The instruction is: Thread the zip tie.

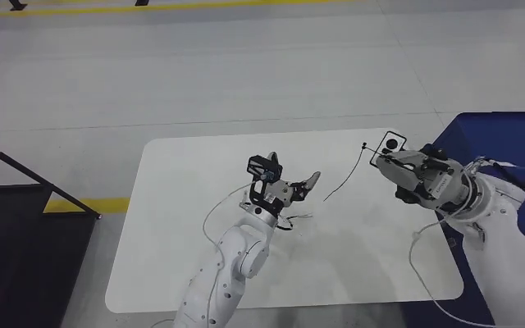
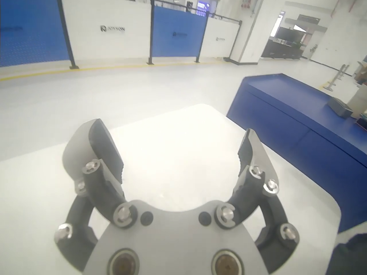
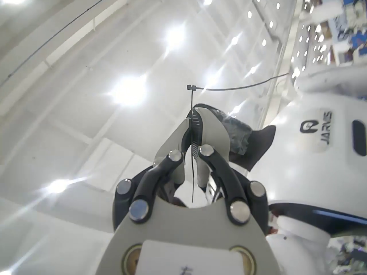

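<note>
Black zip tie in the right arm's grip, left arm empty.
I see the right gripper near the 3 o'clock edge of the white table, fingers closed tight on the zip tie. Its small head sticks out past the fingertips, and a long strap trails away toward 7 o'clock. The left gripper is near the table centre, fingers spread wide — nothing between them.
</note>
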